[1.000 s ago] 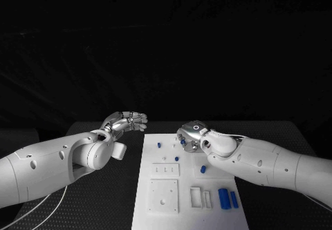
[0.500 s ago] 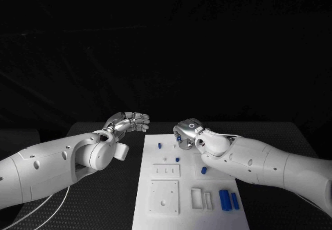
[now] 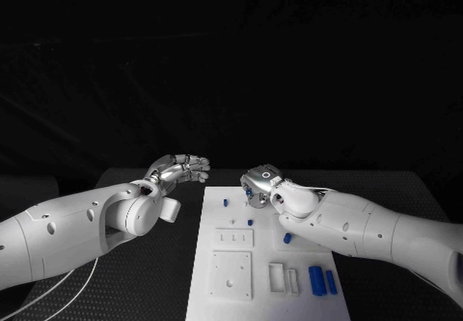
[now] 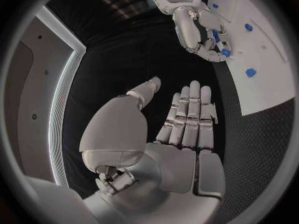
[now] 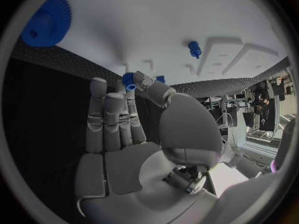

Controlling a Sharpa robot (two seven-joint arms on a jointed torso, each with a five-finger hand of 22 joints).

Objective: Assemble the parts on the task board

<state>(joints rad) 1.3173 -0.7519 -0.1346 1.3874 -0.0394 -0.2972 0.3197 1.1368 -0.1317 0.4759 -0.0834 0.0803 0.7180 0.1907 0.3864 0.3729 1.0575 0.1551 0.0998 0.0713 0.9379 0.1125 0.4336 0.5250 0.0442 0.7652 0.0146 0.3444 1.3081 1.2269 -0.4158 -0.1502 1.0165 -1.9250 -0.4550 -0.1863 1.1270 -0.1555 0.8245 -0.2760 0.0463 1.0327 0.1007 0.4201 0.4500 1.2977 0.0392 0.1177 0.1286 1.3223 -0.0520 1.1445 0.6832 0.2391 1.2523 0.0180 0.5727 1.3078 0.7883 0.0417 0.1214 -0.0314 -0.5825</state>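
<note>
Nearest you on the task board (image 3: pixel 217 307), two long blue bars (image 3: pixel 321 279) lie side by side at the near right, next to a pair of white upright slots (image 3: pixel 282 277). To their left sits a square white plate (image 3: pixel 231 274) and, beyond it, a smaller white block (image 3: pixel 233 237). A short blue part (image 3: pixel 288 237) lies on the board just beside your right forearm, and a small blue peg (image 3: pixel 249 222) stands nearer the board's middle. Farther on, another blue peg (image 3: pixel 226 201) stands close to the far edge.

Your right hand (image 3: pixel 260 185) hangs over the far right part of the board. In the right wrist view it pinches a small blue part (image 5: pixel 129 79) between the thumb and a fingertip, the other fingers straight and close together. That view also shows a blue gear (image 5: pixel 47 21) lying on the board at the far edge.

Your left hand (image 3: pixel 179 168) is off the board, over the black table (image 3: pixel 144 281) past the board's far left corner. In the left wrist view its fingers (image 4: pixel 190 119) are stretched out side by side with the thumb apart, holding nothing.
</note>
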